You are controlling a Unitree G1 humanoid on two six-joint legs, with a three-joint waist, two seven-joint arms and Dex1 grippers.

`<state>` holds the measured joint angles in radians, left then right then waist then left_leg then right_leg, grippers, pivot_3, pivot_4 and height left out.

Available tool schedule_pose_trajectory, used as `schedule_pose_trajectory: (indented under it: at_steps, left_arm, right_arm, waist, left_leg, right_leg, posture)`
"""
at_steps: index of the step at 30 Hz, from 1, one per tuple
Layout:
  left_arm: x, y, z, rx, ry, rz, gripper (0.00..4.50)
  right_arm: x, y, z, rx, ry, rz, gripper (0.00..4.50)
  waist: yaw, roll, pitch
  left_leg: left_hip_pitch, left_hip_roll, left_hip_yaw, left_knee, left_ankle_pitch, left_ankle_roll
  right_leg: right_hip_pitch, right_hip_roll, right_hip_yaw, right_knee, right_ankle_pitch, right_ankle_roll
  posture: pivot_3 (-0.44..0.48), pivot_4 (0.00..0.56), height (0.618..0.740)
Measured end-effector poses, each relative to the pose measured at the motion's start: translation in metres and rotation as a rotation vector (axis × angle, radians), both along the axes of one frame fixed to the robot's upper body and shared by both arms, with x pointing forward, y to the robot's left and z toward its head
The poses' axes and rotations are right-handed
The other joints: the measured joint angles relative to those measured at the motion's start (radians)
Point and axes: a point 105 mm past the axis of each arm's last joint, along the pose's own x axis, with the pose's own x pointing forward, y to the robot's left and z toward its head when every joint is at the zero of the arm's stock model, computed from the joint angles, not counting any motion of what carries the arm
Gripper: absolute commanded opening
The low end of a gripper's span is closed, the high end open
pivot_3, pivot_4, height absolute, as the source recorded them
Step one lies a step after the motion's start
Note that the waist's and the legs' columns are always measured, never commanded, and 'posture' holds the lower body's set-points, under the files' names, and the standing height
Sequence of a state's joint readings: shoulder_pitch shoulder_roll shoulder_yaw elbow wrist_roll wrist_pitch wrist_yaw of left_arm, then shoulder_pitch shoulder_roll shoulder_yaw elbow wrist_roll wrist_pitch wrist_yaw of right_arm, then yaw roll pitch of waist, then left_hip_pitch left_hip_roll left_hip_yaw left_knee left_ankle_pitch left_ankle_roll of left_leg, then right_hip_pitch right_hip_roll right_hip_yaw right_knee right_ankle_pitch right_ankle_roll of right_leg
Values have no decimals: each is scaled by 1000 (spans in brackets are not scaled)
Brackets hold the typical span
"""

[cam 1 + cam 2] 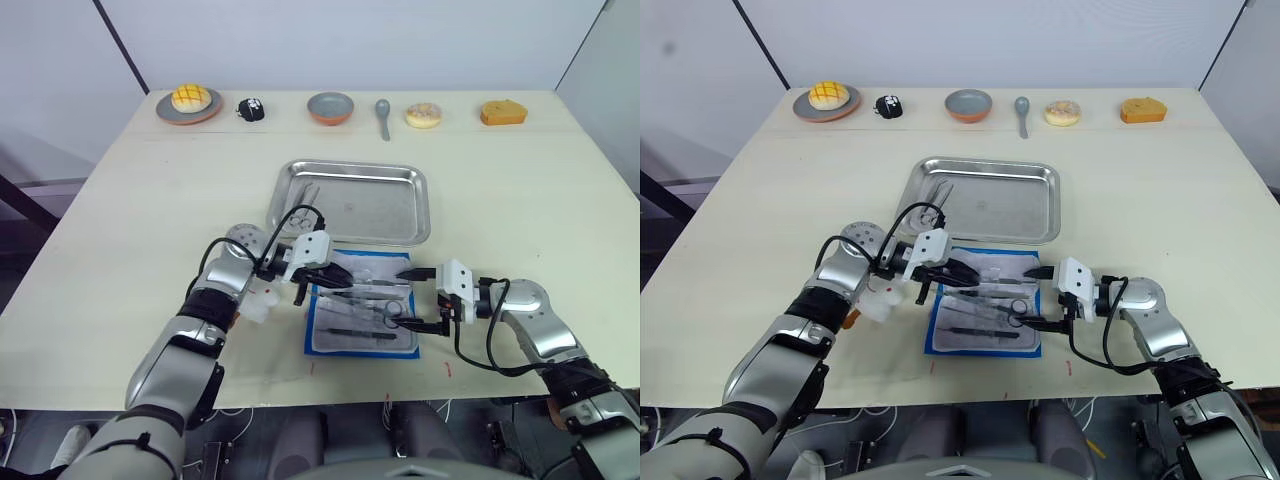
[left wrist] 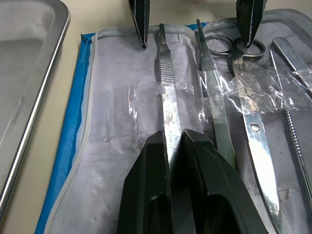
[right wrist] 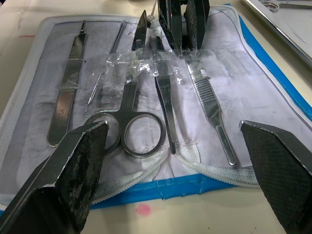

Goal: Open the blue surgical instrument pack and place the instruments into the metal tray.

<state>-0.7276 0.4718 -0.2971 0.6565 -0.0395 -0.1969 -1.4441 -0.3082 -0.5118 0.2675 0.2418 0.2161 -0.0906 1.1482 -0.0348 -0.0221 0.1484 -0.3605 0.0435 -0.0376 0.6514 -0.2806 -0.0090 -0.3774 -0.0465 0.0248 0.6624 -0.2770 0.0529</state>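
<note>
The blue surgical instrument pack (image 1: 318, 322) lies open in front of the metal tray (image 1: 400, 205), its whitish lining facing up. Several instruments (image 3: 136, 122) lie side by side in it under a clear strip, among them scissors (image 2: 253, 131). My left gripper (image 2: 175, 141) is shut on a ridged flat scalpel handle (image 2: 166, 83) at the pack's left end. At the pack's right end my right gripper (image 3: 171, 127) stands wide open, its fingers (image 3: 73, 170) either side of the ring handles. A few instruments (image 1: 304, 196) lie in the tray's left part.
A small white lump with orange bits (image 1: 875, 300) lies beside my left wrist. Along the table's far edge stand a plate with a yellow bun (image 1: 188, 100), a black item (image 1: 250, 110), a bowl (image 1: 330, 107), a spoon (image 1: 383, 115), a doughnut (image 1: 423, 115) and an orange cake (image 1: 502, 112).
</note>
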Motion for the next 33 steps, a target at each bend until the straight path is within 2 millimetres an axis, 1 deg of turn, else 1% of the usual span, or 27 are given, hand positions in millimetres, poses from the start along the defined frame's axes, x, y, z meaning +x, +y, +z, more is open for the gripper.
schedule_pose_trajectory:
  at_steps: [9, 22, 33]
  left_arm:
    - [-3, 7, 8, 70, 12, -7, 39]
    - [-6, 6, 20, 108, 21, 1, 39]
    - [-6, 16, 31, 159, 44, 22, 39]
  right_arm:
    - [0, 1, 0, 2, 1, 2, 4500]
    - [0, 1, 0, 4, 2, 3, 4500]
    - [0, 2, 0, 6, 2, 4, 4500]
  waist:
    - [-2, 0, 0]
    - [-4, 0, 0]
    - [-5, 0, 0]
  left_leg:
    - [0, 0, 0, 0, 0, 0]
    - [0, 0, 0, 0, 0, 0]
    - [0, 0, 0, 0, 0, 0]
  right_leg:
    - [0, 0, 0, 0, 0, 0]
    - [0, 0, 0, 0, 0, 0]
    - [0, 0, 0, 0, 0, 0]
  posture:
    - [0, 150, 732]
    - [0, 150, 732]
    - [0, 150, 732]
